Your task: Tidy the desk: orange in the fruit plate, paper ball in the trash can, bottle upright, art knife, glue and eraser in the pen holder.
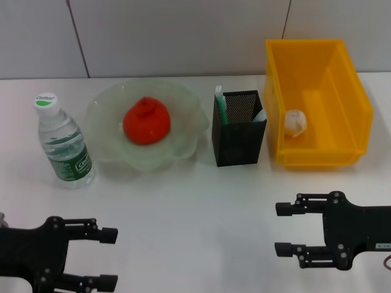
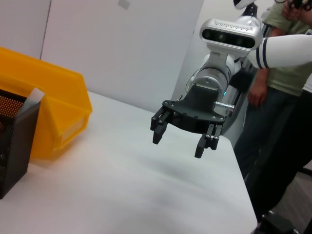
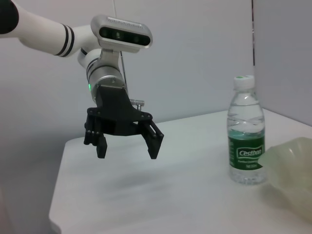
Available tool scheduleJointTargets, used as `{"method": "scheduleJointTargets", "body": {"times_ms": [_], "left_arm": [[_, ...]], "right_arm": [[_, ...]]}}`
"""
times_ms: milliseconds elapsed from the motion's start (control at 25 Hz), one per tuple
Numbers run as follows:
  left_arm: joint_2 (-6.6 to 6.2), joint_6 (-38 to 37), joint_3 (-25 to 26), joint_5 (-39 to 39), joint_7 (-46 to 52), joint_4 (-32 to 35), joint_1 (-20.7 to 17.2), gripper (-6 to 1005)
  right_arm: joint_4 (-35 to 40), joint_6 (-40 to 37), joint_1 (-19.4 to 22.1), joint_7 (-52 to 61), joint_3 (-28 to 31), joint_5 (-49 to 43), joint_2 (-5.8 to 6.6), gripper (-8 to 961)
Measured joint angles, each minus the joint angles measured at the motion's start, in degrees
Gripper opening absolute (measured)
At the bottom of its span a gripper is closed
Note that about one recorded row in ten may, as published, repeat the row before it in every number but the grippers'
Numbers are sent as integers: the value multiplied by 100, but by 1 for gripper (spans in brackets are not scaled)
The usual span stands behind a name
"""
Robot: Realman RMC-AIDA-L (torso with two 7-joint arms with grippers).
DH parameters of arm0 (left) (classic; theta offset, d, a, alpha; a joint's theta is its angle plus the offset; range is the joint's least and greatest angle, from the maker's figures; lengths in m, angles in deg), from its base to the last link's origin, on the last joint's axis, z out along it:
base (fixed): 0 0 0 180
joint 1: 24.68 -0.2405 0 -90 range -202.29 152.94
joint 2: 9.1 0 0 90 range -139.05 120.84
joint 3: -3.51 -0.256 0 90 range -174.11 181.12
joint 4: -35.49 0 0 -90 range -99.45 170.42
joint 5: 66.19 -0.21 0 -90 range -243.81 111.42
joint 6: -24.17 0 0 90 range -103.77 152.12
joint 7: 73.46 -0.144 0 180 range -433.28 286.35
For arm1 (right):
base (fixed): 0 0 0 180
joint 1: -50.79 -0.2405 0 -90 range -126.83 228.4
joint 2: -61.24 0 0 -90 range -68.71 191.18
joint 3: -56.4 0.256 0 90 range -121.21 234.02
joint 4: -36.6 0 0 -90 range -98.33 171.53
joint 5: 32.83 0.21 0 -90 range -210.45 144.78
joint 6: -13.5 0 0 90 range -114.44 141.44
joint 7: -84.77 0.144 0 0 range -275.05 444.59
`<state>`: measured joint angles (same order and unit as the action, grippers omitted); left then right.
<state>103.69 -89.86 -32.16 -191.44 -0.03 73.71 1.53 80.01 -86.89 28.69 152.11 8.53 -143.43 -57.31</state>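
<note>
Head view: red-orange dimpled orange (image 1: 146, 122) in the pale-green scalloped glass fruit plate (image 1: 104, 110), clear green-labelled bottle (image 1: 63, 141) upright left of it, black mesh pen holder (image 1: 239, 128) right of it hiding all but a green glue stick's top (image 1: 220, 105) and a white item's end, crumpled paper ball (image 1: 295, 122) in the yellow plastic trash can (image 1: 317, 101), left tool (image 1: 109, 258) and right tool (image 1: 282, 229) spread wide over the white worktop (image 1: 195, 207), left wrist view: right tool (image 2: 181, 140) wide and empty, right wrist view: left tool (image 3: 126, 148) wide and empty, plate cut off.

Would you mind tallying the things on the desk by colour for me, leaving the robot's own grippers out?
Red-orange: 1, the orange
Pale green: 1, the fruit plate
Yellow: 1, the trash can
Black: 1, the pen holder
White: 2, the paper ball and the item in the pen holder
Clear with green label: 1, the bottle
Green: 1, the glue
Total: 8
</note>
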Motion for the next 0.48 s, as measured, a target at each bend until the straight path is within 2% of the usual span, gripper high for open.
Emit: {"method": "scheduleJointTargets", "body": {"times_ms": [480], "left_arm": [[-53, 4, -98, 1, 298, 252, 148, 811]], "right_arm": [[-11, 20, 11, -11, 74, -10, -8, 675]]}}
